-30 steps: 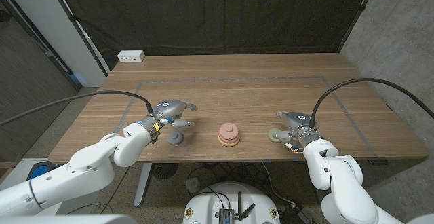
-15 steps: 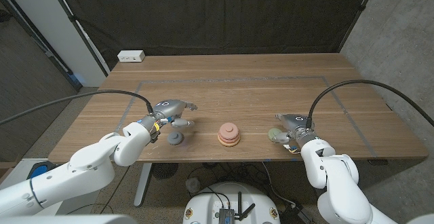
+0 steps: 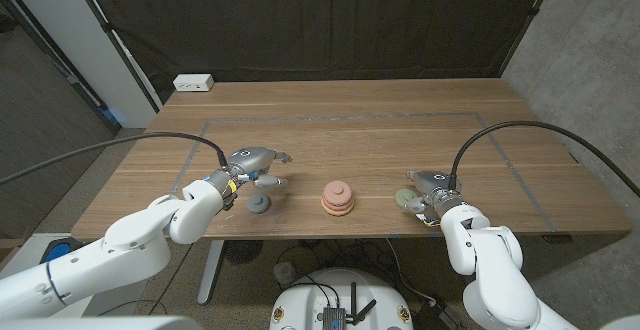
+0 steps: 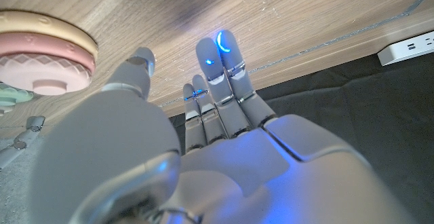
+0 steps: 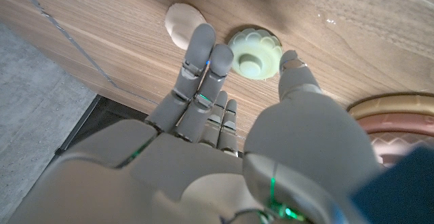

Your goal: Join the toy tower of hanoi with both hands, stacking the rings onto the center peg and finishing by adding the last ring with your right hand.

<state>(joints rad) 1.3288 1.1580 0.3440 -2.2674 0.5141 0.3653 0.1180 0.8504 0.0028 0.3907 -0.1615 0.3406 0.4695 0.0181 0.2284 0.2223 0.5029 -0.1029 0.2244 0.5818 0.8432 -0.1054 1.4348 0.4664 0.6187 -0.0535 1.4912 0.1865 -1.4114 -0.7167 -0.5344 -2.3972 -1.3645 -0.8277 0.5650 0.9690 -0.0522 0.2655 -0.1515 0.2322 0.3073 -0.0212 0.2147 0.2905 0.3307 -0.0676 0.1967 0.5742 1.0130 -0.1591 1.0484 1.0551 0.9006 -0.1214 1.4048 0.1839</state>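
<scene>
The stack (image 3: pixel 337 199) stands at the table's front middle, two pink pieces on a wider tan one, the top piece with a knob. A grey-blue ring (image 3: pixel 258 205) lies left of it, just in front of my left hand (image 3: pixel 254 164). That hand hovers with its fingers (image 4: pixel 224 68) spread and holds nothing. A pale green ring (image 3: pixel 405 199) lies right of the stack. My right hand (image 3: pixel 432 184) is at this green ring (image 5: pixel 254 50), fingers (image 5: pixel 207 51) on one side and thumb on the other. The ring is still on the wood.
A small cream disc (image 5: pixel 180 20) lies on the table just beyond the green ring. A white power strip (image 3: pixel 193 83) sits at the far left edge. Grey tape (image 3: pixel 340 118) marks a rectangle on the wood, and the near edge is close to both hands.
My right hand has come down a little, and the forearm has edged left. The left hand, the rings and the stack have stayed put.
</scene>
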